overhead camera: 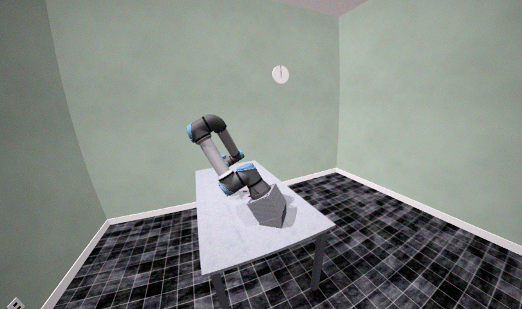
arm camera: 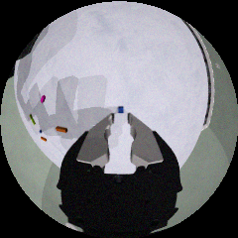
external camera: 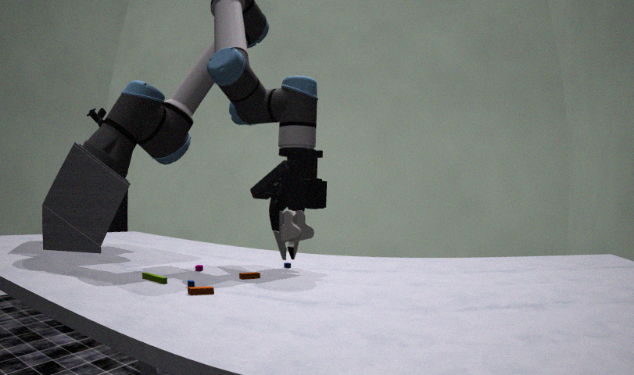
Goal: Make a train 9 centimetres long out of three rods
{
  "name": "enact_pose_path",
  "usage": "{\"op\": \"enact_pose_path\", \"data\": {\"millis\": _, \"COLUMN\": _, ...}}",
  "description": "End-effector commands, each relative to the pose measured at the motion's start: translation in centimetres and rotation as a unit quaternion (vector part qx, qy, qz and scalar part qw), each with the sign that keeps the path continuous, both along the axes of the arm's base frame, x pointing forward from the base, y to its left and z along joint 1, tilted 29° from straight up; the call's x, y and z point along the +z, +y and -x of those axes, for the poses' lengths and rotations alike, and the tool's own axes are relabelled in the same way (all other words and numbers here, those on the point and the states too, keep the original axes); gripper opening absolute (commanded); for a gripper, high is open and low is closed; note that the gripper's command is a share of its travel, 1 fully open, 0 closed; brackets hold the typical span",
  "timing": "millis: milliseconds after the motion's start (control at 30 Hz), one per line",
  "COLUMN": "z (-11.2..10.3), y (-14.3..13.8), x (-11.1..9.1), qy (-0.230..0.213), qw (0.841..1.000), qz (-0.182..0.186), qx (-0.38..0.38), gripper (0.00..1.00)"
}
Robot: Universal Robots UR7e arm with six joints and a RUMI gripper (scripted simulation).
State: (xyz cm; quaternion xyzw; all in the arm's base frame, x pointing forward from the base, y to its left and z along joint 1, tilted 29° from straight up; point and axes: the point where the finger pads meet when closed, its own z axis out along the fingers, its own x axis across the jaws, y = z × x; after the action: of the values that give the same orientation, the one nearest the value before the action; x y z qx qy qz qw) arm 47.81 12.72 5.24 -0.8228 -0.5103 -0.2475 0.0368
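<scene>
Nearest the exterior camera: an orange rod (external camera: 200, 290) flat on the counter (external camera: 403, 316), a blue rod (external camera: 191, 283) just behind it, apart from it. Next row: lime rod (external camera: 154, 277) to the left, a second orange rod (external camera: 249, 275) to the right. Further back: magenta rod (external camera: 198, 267). Farthest: a second blue rod (external camera: 287, 265), alone, just beyond the tips of the tool (external camera: 286, 253).

Tool hangs above the counter, jaws narrowly parted, nothing between them.

No two rods sit end to end, so no train is begun. Judgement: orange, orange and blue would sum to nine; all three placements remain.
</scene>
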Motion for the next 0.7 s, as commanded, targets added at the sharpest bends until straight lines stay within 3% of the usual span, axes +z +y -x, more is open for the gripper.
{"op": "enact_pose_path", "data": {"millis": 0, "z": 0.2, "y": 0.3, "x": -0.4, "qy": 0.003, "qw": 1.000, "qz": 0.000, "qx": 0.001, "gripper": 0.14}}
{"op": "enact_pose_path", "data": {"millis": 667, "z": -0.4, "y": 0.7, "x": -1.6, "qy": 0.002, "qw": 1.000, "qz": 0.000, "qx": 0.001, "gripper": 0.14}}
